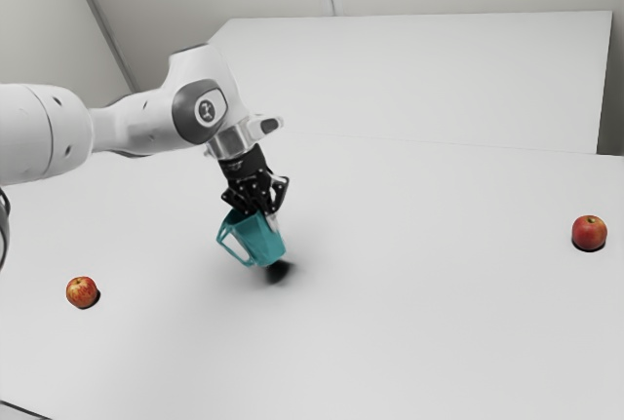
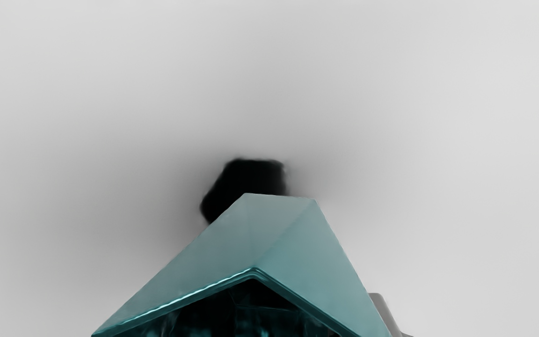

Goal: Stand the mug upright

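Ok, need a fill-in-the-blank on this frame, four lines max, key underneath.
1. The faceted mug is coloured ____.
2. It isn't upright yet: its body is ____.
3. Its handle points toward the exterior view's ____.
4. The fruit at the exterior view's left is an ____.

Missing words: teal; tilted; left; apple.
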